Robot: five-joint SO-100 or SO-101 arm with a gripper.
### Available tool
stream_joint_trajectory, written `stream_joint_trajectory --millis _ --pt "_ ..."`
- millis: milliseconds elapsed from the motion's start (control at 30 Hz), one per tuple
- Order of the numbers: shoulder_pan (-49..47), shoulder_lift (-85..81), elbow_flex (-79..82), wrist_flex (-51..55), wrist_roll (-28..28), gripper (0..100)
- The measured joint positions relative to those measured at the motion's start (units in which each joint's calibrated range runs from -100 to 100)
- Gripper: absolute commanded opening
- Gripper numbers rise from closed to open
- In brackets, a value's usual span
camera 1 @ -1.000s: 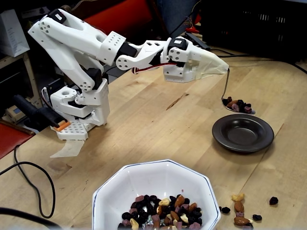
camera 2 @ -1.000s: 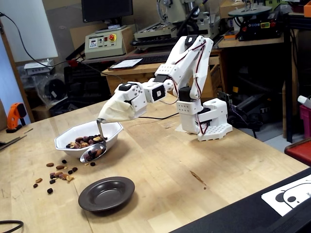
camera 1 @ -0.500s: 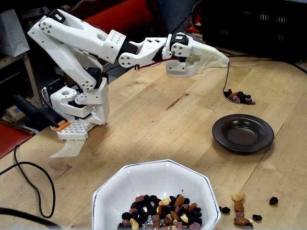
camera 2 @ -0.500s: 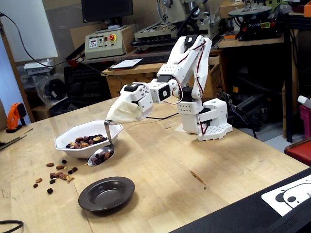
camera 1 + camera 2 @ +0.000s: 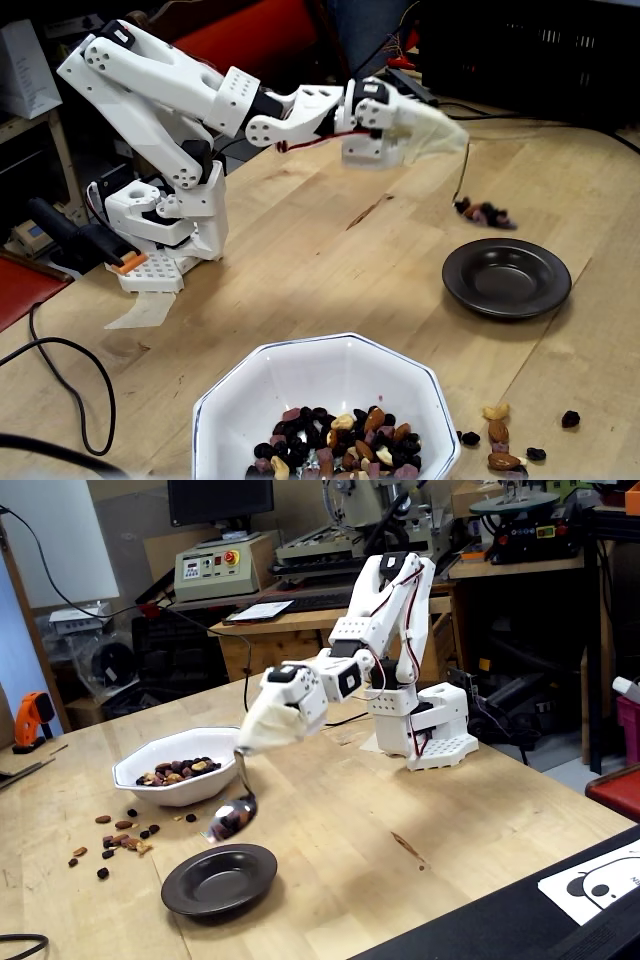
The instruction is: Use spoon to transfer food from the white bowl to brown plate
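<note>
The gripper (image 5: 262, 742) is wrapped in a pale cover, so I can't tell how the fingers sit, but the spoon (image 5: 232, 815) hangs from its tip loaded with nuts and raisins (image 5: 484, 213). It's in the air just above the empty brown plate (image 5: 220, 878), apart from the white bowl (image 5: 170, 770), with spilled bits on the wooden table (image 5: 330, 270).
</note>
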Motion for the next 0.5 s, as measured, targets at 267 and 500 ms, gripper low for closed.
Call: stream_joint_trajectory --millis 267,500 --pt "0.0 -0.17 2.44 0.0 0.0 4" --pt "0.0 -0.17 2.44 0.0 0.34 4"
